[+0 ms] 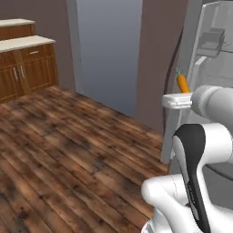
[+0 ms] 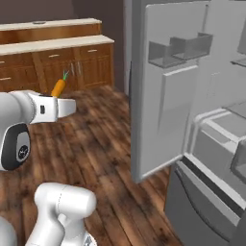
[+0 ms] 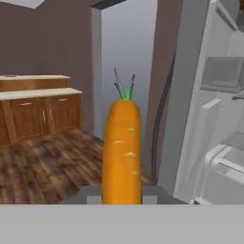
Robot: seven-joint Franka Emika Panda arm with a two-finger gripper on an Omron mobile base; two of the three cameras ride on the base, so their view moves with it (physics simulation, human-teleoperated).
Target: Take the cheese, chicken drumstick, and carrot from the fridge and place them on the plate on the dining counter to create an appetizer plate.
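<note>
- Slim orange tapered carrot (image 3: 122, 152) with green top: upright, clamped in the claw (image 3: 122, 196), held in the air beside the fridge door.
- Claw: closed on the carrot's lower end.
- Dark wood plank floor (image 1: 68, 154): below.
- Tall grey fridge (image 2: 192, 120): door open, bins and shelves visible.
- Brown wooden cabinets (image 2: 57, 62) with pale tops: against the far wall.

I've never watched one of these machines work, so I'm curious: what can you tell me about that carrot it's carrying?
The carrot is a smooth, bright orange tapered stick with a few thin green and purplish leaf stalks at its top. It stands upright, stalks uppermost, its lower end clamped in the gripper, which is shut on it. It is held in the air above the wooden floor, just outside the open fridge door, touching nothing else.
</note>
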